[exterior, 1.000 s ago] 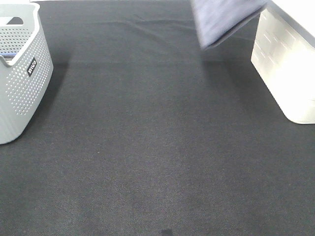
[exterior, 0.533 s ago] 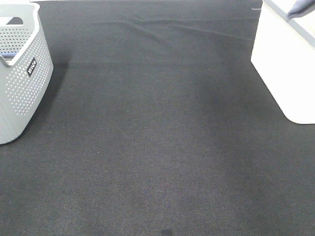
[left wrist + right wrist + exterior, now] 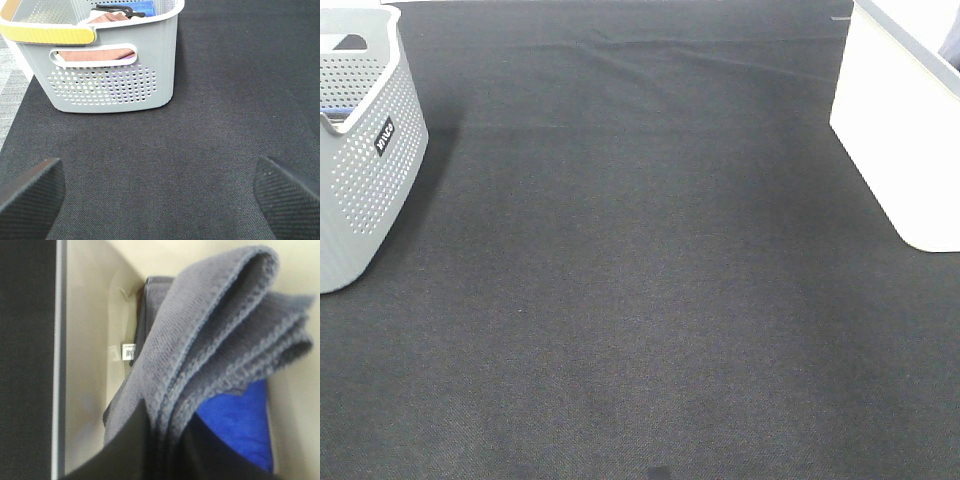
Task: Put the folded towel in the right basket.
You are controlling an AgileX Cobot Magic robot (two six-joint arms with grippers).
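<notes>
The folded towel (image 3: 210, 340), lavender-grey terry with layered edges, hangs pinched in my right gripper (image 3: 162, 437), which is shut on it. In the right wrist view it hangs over the inside of the right basket (image 3: 90, 365), a white bin with a grey-blue rim strip (image 3: 60, 360). The bin stands at the right edge of the high view (image 3: 900, 130), where only a dark sliver over its rim (image 3: 952, 42) shows. My left gripper (image 3: 160, 200) is open and empty, well above the black mat near the grey perforated basket (image 3: 110, 85).
A blue cloth (image 3: 240, 425) and another grey cloth with a label (image 3: 142, 320) lie inside the white bin. The grey perforated basket (image 3: 365, 170) at the left holds several cloths. A black mat (image 3: 640, 280) covers the table between the baskets.
The towel has moved right from the top middle of the high view, over the white bin's rim, and almost out of that view.
</notes>
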